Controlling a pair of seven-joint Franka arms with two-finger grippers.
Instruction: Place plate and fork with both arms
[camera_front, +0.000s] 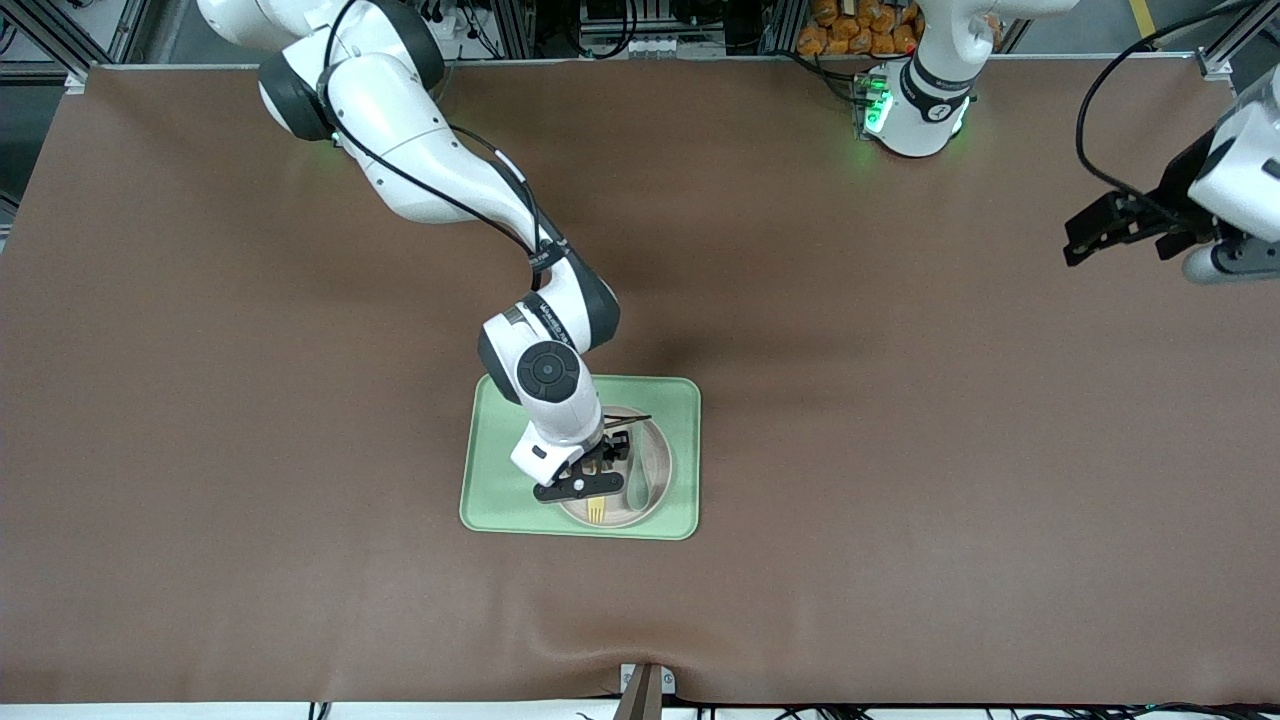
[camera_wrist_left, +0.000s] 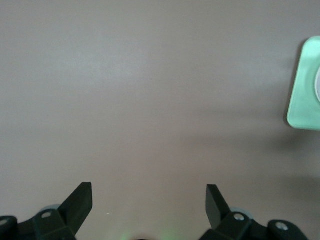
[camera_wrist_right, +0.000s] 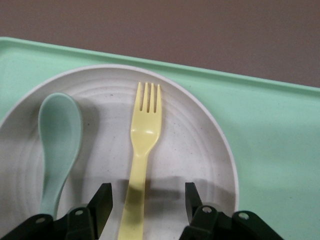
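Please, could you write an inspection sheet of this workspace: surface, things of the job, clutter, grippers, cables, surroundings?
Surface: brown table cover, slightly wrinkled at the edge nearest the front camera.
Job's things: plate on the green tray; fork lying on the plate.
Clutter: spoon on the plate beside the fork.
Grippers: right gripper low over the plate, fingers either side of the fork handle, not yet shut on it; left gripper open, moving above bare table at the left arm's end.
Cables: black cable along the right arm.
Surroundings: metal frame and orange objects past the table edge by the bases.

Yellow fork (camera_wrist_right: 145, 135), off-white plate (camera_wrist_right: 200, 150), green tray (camera_wrist_right: 270, 130)
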